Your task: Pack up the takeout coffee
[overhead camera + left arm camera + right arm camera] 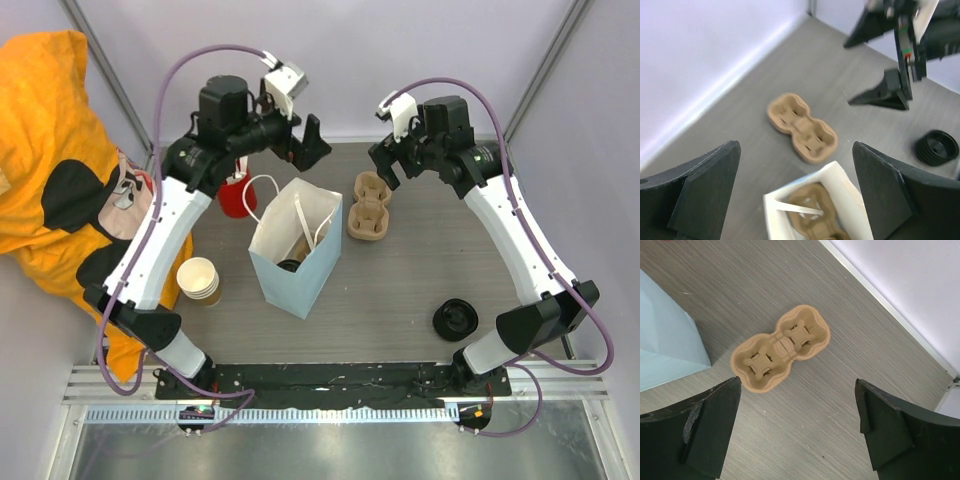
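- Top external view, far left: an orange cloth (pixel 45 130) lies bunched beyond the left edge of the surface (pixel 400 290).
- A stack of lidless paper cups (pixel 198 279) stands beside my left arm. A red container (pixel 237 197) sits farther back, close against the same arm.
- My left tool (pixel 308 145) hangs over the far edge of the pale blue paper bag (pixel 290 280), spread wide with nothing between its fingers.
- The bag stands upright and open at mid-surface. Low inside it I see a tan shape and a dark round one that I take for the takeout coffee (pixel 293 264), but the bag's walls hide most of it.
- A tan two-cup carrier (pixel 368 207) lies just right of the bag, not touching it.
- My right tool (pixel 388 165) hovers above the carrier, also spread wide and holding nothing.
- Black lids (pixel 455 320) sit at the near right, well apart from the rest.
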